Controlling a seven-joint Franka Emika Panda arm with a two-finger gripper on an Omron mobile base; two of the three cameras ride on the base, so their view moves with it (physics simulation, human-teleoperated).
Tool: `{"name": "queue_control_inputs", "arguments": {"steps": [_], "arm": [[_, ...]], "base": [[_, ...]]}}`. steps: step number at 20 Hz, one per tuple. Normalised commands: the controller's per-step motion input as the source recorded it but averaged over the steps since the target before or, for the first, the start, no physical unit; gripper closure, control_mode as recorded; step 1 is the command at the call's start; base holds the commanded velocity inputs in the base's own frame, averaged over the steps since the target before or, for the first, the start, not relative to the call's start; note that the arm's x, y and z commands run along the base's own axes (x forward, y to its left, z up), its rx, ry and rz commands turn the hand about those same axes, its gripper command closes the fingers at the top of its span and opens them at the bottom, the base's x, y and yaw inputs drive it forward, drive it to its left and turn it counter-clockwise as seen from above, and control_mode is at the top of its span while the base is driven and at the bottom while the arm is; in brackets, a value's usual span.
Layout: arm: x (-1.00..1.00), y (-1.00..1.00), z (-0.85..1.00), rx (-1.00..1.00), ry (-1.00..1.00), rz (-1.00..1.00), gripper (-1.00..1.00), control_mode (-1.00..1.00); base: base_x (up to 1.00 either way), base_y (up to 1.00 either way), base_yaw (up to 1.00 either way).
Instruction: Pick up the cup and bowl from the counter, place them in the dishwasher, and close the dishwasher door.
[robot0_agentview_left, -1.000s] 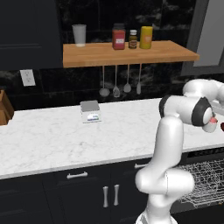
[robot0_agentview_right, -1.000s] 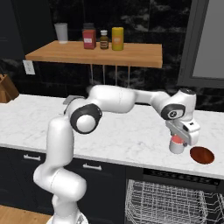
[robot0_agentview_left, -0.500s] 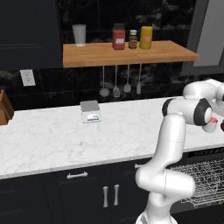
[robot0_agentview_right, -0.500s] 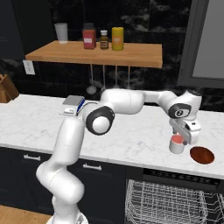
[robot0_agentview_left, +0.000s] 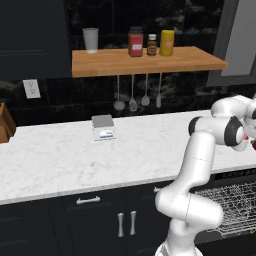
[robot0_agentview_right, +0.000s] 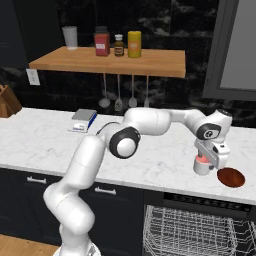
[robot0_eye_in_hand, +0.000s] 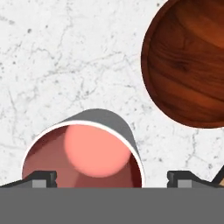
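Note:
A grey cup (robot0_eye_in_hand: 83, 153) with a pink-red inside stands upright on the white marble counter (robot0_agentview_right: 45, 140). My gripper (robot0_agentview_right: 209, 161) hangs over it, open, with its fingers pointing down. In the hand view the gripper (robot0_eye_in_hand: 111, 179) straddles the cup: one fingertip (robot0_eye_in_hand: 41, 178) shows at the cup's left rim and the other stands clear to its right. In the right base view the cup (robot0_agentview_right: 200, 165) is partly hidden by the hand. A brown wooden bowl (robot0_agentview_right: 231, 177) lies just to its right; in the hand view the bowl (robot0_eye_in_hand: 188, 61) is at the upper right. Below, the dishwasher rack (robot0_agentview_right: 192, 230) shows.
A small grey scale (robot0_agentview_left: 103, 127) sits mid-counter and a knife block (robot0_agentview_right: 7, 100) at the far left. A wooden wall shelf (robot0_agentview_left: 145, 60) carries a cup and jars, with utensils (robot0_agentview_left: 132, 102) hanging below it. The rack (robot0_agentview_left: 230, 205) juts out under the counter's right end.
The arm's elbow has swung to the right and the hand has shifted slightly right and down over the cup. The jaws have stayed open. Cup and bowl have not moved.

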Motion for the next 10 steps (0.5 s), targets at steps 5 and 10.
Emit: {"name": "queue_control_inputs", "arguments": {"steps": [5, 10], "arm": [[0.04, 0.00, -0.08, 0.00, 0.00, 0.00, -1.00, -1.00], [-0.28, 0.00, -0.24, 0.00, 0.02, 0.00, -1.00, -1.00]], "base": [[0.00, 0.00, 0.00], [0.00, 0.00, 0.00]]}}
